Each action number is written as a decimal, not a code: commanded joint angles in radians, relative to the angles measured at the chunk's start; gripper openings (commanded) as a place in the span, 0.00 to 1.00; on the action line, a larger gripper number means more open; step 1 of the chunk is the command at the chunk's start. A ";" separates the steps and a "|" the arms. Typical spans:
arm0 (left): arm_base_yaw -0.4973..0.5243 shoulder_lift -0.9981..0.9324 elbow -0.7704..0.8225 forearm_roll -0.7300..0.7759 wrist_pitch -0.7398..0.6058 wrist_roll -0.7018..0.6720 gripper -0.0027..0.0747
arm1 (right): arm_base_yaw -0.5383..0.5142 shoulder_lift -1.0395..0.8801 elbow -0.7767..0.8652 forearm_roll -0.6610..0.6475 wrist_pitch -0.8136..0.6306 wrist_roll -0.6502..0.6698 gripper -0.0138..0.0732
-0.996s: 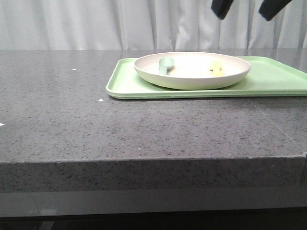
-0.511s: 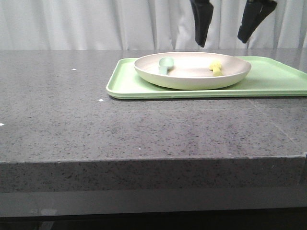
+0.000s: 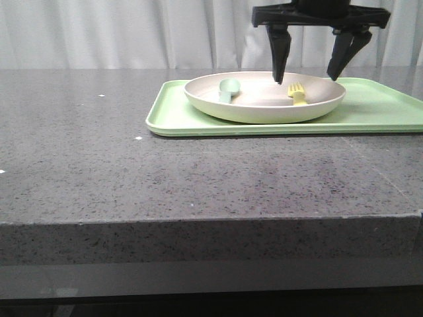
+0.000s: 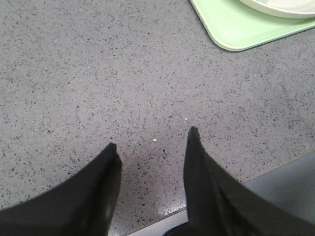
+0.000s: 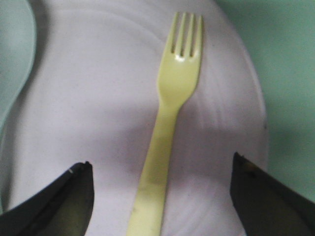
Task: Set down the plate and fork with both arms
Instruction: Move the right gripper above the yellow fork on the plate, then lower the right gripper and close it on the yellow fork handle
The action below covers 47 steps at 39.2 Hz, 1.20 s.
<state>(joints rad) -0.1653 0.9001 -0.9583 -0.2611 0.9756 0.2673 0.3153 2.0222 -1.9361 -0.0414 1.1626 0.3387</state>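
The cream-white plate point(image 3: 264, 105) sits on the light-green tray point(image 3: 377, 112) at the back right. The yellow fork point(image 3: 297, 93) lies in the plate's right half; it also shows in the right wrist view point(image 5: 170, 118). My right gripper point(image 3: 307, 78) hangs open just above the plate, one finger on each side of the fork, touching nothing; in its wrist view point(image 5: 162, 167) the fork's handle runs between the spread fingers. My left gripper point(image 4: 151, 142) is open and empty over bare counter; it does not show in the front view.
A pale green spoon point(image 3: 229, 88) lies in the plate's left half. The tray's corner point(image 4: 236, 34) and the plate's rim point(image 4: 275, 7) show in the left wrist view. The grey speckled counter point(image 3: 132, 165) ends at a front edge point(image 3: 198, 221). White curtains hang behind.
My right gripper has come down from the top of the front view to just above the plate, straddling the fork. Plate, fork and spoon have not moved.
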 commanded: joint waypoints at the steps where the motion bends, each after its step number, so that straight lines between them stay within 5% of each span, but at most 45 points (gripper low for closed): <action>1: 0.002 -0.005 -0.026 -0.017 -0.056 0.001 0.43 | -0.006 -0.040 -0.035 0.017 -0.056 0.005 0.84; 47: 0.002 -0.005 -0.026 -0.017 -0.054 0.001 0.43 | -0.006 0.021 -0.035 0.018 -0.064 0.005 0.83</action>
<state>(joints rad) -0.1653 0.9001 -0.9583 -0.2611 0.9756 0.2690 0.3153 2.0938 -1.9424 -0.0196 1.1155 0.3442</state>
